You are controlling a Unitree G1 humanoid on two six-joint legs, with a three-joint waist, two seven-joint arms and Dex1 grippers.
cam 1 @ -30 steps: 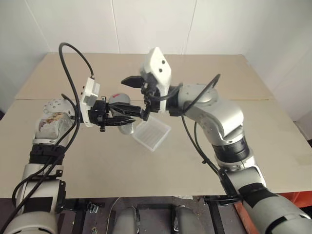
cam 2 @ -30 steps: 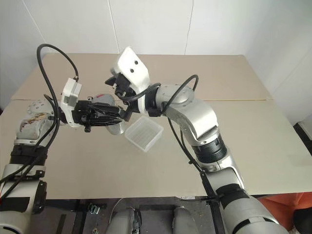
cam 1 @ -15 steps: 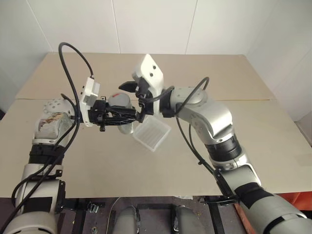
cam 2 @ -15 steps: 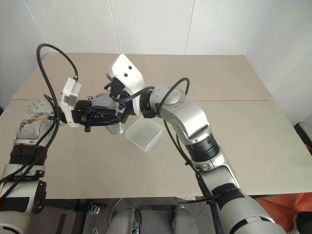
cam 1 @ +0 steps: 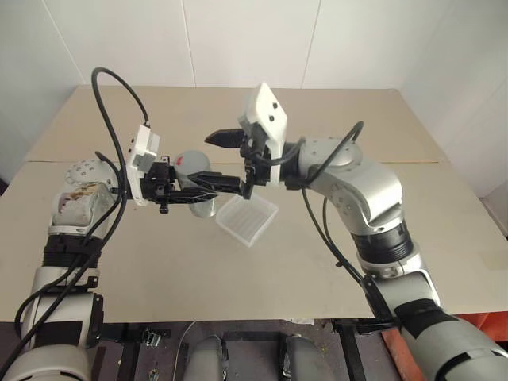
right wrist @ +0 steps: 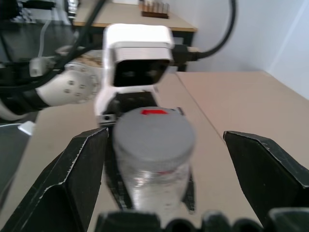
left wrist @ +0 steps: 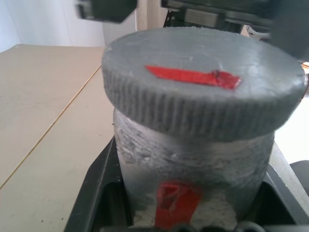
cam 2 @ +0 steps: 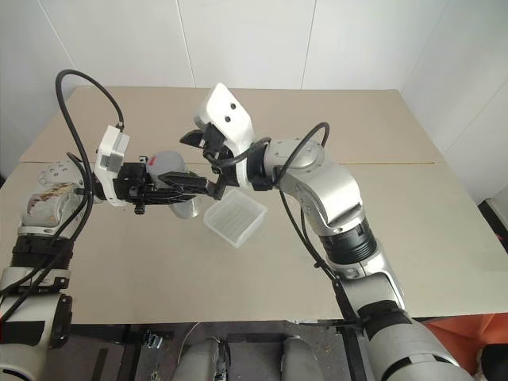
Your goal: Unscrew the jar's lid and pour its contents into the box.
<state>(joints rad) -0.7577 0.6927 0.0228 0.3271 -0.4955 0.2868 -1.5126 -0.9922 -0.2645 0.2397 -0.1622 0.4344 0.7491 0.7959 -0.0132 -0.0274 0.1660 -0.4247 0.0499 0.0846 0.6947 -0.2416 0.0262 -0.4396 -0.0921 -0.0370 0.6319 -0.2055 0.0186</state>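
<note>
Box point(cam 1: 248, 220) sits nearest on the counter point(cam 1: 333, 262), tilted square, nothing visible in it, just below and to the right of the held jar. No contents seen anywhere; jar's walls are opaque in the left wrist view.

Left gripper point(cam 1: 208, 185) holds the jar point(left wrist: 193, 164) upright above the counter, fingers clenched on the jar body, lid point(left wrist: 203, 87) on top with a red mark across it. Lid looks fully seated, ribbed edge flush over the jar neck.

What changed: half a second ago the right gripper point(cam 1: 235, 159) was tucked in close over the jar, its white wrist housing sitting almost above the lid. Now it has barely moved and is still poised at the jar top. Its fingers are spread wide, one point(right wrist: 82, 164) on each side of the lid in the right wrist view, clear air between each finger and the lid edge. Left arm and jar kept their place over that second.

Reading: lid not yet loosened. Right gripper looks to be re-lining on the lid rather than gripping, so the unscrew step is pending, pour hasn't started. Next it needs to close the spread fingers onto the ribbed lid edge, centred, before twisting; off-centre bite could slip on the low cap.

Far side: bare counter back to the white wall point(cam 1: 254, 40).
</note>
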